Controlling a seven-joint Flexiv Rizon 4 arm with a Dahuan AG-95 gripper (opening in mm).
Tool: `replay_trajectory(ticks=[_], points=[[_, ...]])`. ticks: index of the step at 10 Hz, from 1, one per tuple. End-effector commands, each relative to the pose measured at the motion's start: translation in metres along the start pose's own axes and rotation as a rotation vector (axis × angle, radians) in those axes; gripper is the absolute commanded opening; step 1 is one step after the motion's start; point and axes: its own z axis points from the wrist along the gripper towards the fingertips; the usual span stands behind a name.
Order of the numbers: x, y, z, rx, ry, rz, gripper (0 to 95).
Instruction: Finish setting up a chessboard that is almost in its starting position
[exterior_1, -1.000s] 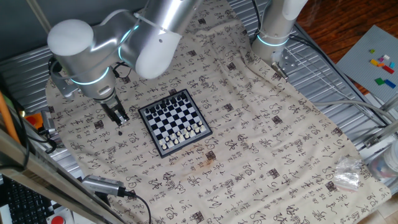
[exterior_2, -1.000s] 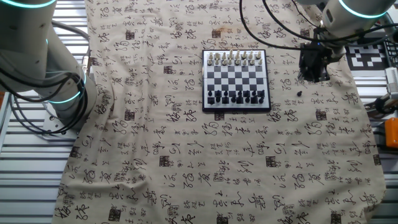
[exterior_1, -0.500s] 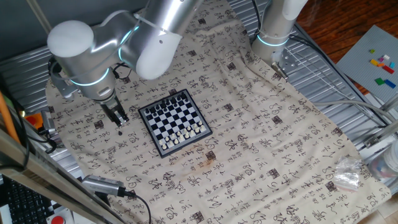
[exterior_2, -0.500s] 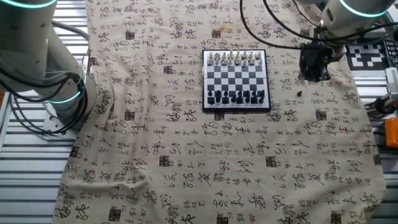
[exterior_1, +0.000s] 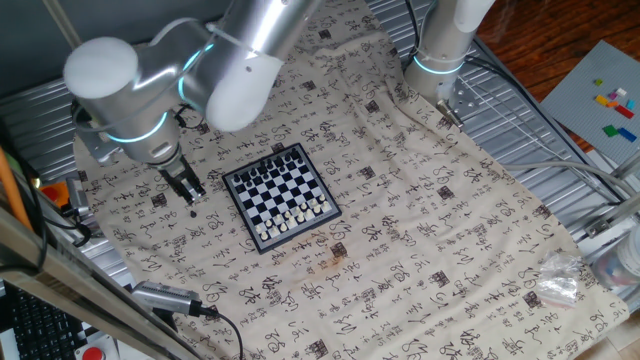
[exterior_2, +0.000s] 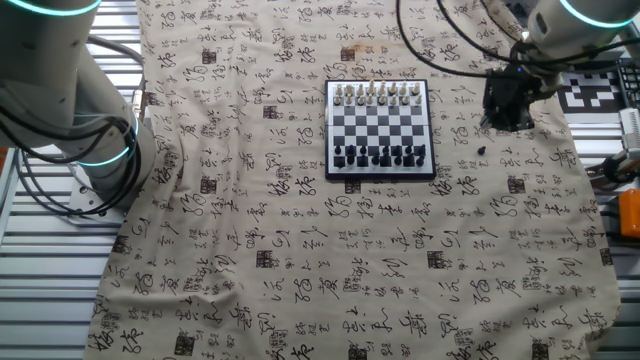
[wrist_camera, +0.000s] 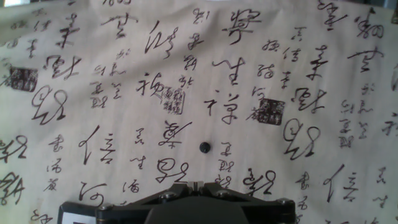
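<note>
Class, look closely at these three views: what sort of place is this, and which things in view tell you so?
Probably a robotics lab bench. A robot arm works over a calligraphy-printed cloth holding a small chessboard, cables trail across the ridged metal tabletop, and a printed marker tag lies nearby.

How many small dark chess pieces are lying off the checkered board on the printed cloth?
1. A small dark piece lies on the calligraphy cloth beside the black-and-white chessboard, just below the two-finger gripper. Others may be hidden.
</note>
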Motion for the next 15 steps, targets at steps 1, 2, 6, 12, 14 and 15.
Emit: replay_trajectory(ticks=[1, 2, 6, 12, 14, 15], points=[[0.004, 0.000, -0.001, 0.004, -0.031, -0.003, 0.0], [0.004, 0.000, -0.001, 0.003, -0.031, -0.003, 0.0], [0.004, 0.000, -0.001, 0.004, -0.032, -0.007, 0.0], [-0.005, -0.009, 0.027, 0.012, -0.057, -0.020, 19.0], [-0.013, -0.012, 0.037, 0.015, -0.065, -0.034, 19.0], [-0.016, -0.013, 0.042, 0.015, -0.064, -0.040, 19.0]])
